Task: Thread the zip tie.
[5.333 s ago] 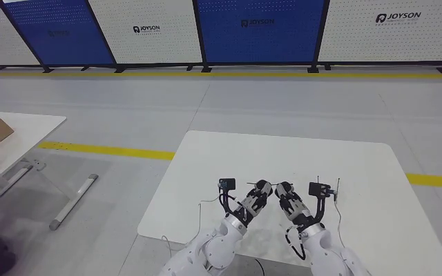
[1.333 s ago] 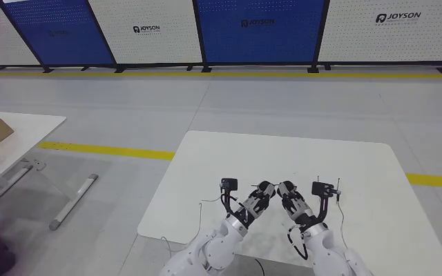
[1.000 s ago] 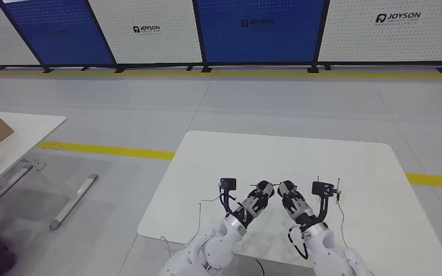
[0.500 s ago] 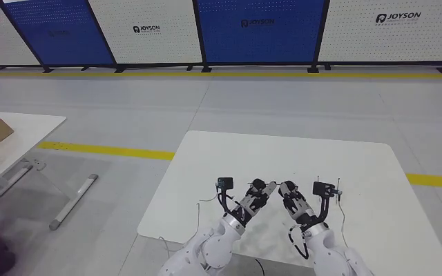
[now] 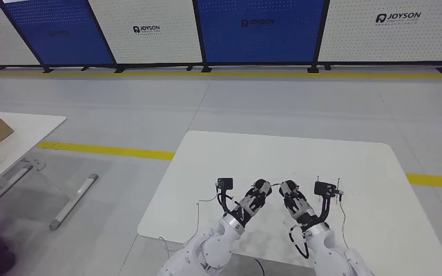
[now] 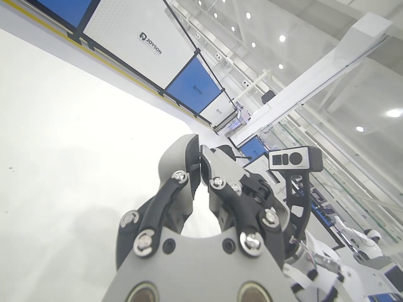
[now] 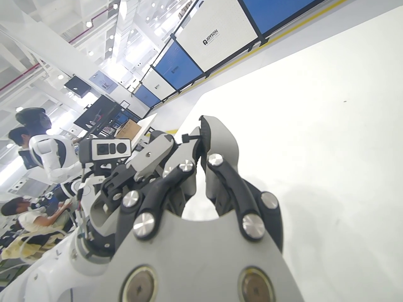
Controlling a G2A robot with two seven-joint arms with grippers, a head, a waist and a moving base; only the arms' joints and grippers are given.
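Zip tie [image 7: 189, 137] head pokes out of right gripper [image 7: 200, 147], clamped on strap, over table [image 5: 276, 152]. Left gripper [image 6: 200, 159] pinched closed just beside, can't tell if holding tail. Looks like alignment step; next probably needs tail tip lined up with head slot.

Left gripper [image 6: 200, 155] is over the white table [image 6: 72, 120]. Its fingers [image 6: 179, 158] are pressed tip to tip and aimed toward a rounded table corner. A thin dark zip tie [image 6: 195, 167] crosses the narrow slit between the pads. The right arm's wrist camera [image 6: 295, 158] sits on a black bracket just beside the gripper. Beyond the table's far edge stand blue and white partition panels [image 6: 135, 42].
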